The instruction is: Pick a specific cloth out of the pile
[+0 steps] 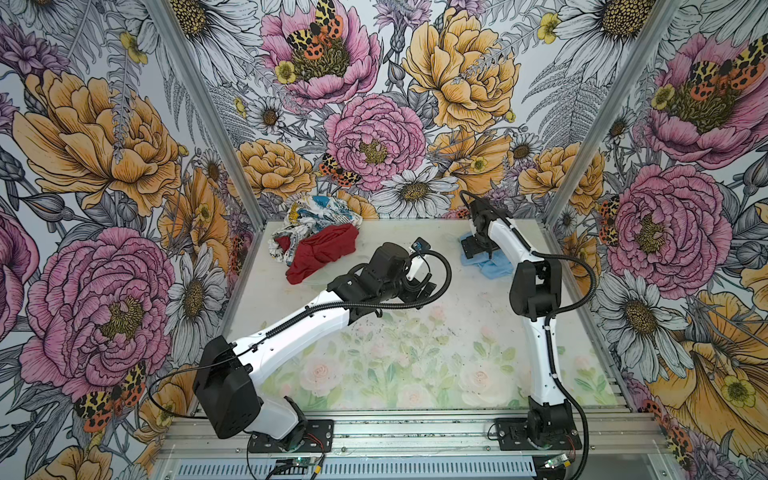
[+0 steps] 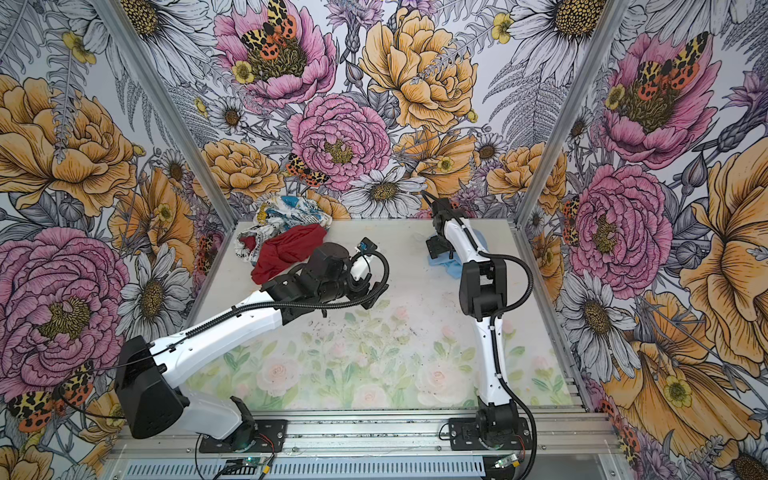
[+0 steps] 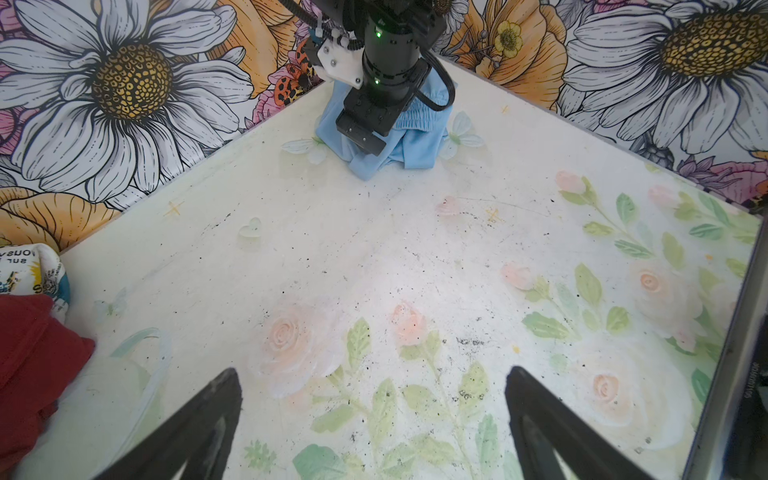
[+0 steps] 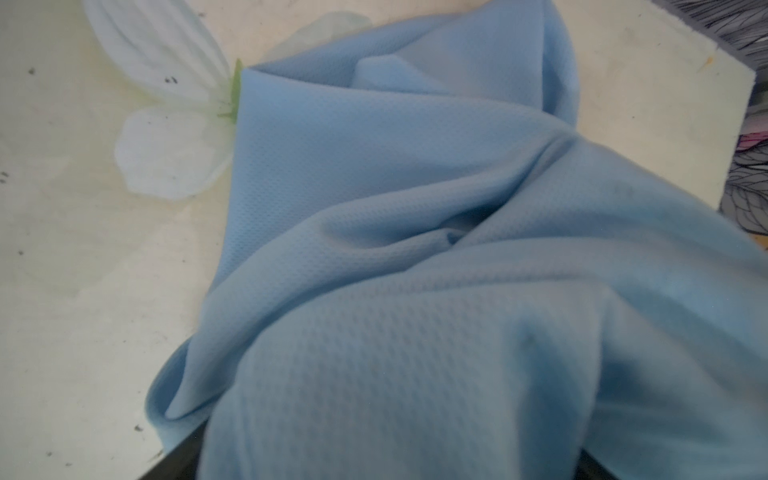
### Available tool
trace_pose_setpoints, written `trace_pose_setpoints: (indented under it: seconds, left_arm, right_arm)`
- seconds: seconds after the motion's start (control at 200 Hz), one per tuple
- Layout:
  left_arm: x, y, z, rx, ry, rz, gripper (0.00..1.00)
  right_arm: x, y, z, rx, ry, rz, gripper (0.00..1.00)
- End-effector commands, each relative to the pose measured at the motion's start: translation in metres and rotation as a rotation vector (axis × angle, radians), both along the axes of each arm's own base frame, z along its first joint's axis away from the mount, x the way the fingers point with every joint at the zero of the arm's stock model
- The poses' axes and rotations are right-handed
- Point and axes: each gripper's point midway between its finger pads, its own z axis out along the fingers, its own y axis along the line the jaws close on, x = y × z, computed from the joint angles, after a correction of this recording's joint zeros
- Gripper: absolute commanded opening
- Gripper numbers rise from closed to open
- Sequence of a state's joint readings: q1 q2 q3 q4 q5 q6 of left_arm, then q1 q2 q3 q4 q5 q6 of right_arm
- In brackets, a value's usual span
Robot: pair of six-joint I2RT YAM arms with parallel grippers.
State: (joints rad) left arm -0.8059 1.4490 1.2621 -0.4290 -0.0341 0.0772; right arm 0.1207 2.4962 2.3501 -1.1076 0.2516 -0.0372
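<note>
The cloth (image 1: 496,268) (image 2: 448,262), light sky-blue, lies crumpled at the back right of the table, apart from the pile. My right gripper (image 1: 478,254) (image 2: 439,254) points down into it. In the right wrist view the cloth (image 4: 415,249) fills the picture and covers the fingers, with folds bunched between wide-set jaws. The left wrist view shows it (image 3: 415,151) bunched under that gripper (image 3: 365,147). The pile at the back left holds a dark red cloth (image 1: 322,253) (image 2: 286,251) and a white printed cloth (image 1: 316,216). My left gripper (image 3: 372,374) (image 1: 428,284) hangs open over bare table, holding nothing.
The flowered back wall (image 1: 415,145) stands just behind the pile and the blue cloth. Aluminium posts (image 1: 561,208) mark the corners. The table (image 1: 395,340) has a faded rose print. The red cloth (image 3: 29,353) and printed cloth (image 3: 37,270) lie beside my left gripper.
</note>
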Motion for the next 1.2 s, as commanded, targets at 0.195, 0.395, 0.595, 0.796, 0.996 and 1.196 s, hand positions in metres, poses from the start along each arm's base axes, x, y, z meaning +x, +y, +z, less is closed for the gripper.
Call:
trace_pose_setpoints:
  seconds: [0.195, 0.395, 0.595, 0.796, 0.996, 1.196]
  left_arm:
    - [0.001, 0.011, 0.010, -0.018, -0.010, 0.036, 0.99]
    - [-0.002, 0.013, 0.016, -0.015, -0.013, 0.033, 0.99]
    - [-0.004, 0.017, 0.021, -0.027, -0.020, 0.045, 0.99]
    - [-0.007, 0.020, 0.019, -0.026, -0.019, 0.052, 0.99]
    - [-0.009, 0.025, 0.018, -0.021, -0.024, 0.060, 0.99]
    - [-0.010, 0.026, 0.013, -0.017, -0.015, 0.061, 0.99]
  right_arm:
    - [-0.018, -0.048, -0.022, 0.038, 0.108, -0.158, 0.77]
    - [-0.010, -0.077, -0.017, 0.033, 0.071, -0.222, 0.78]
    - [0.001, -0.074, -0.007, 0.080, 0.024, -0.240, 0.84]
    - [0.005, -0.069, 0.030, 0.070, -0.056, -0.244, 0.99]
    - [0.006, -0.045, 0.079, 0.166, -0.146, -0.210, 0.99]
    - [0.002, -0.026, 0.118, 0.221, -0.210, -0.176, 0.98]
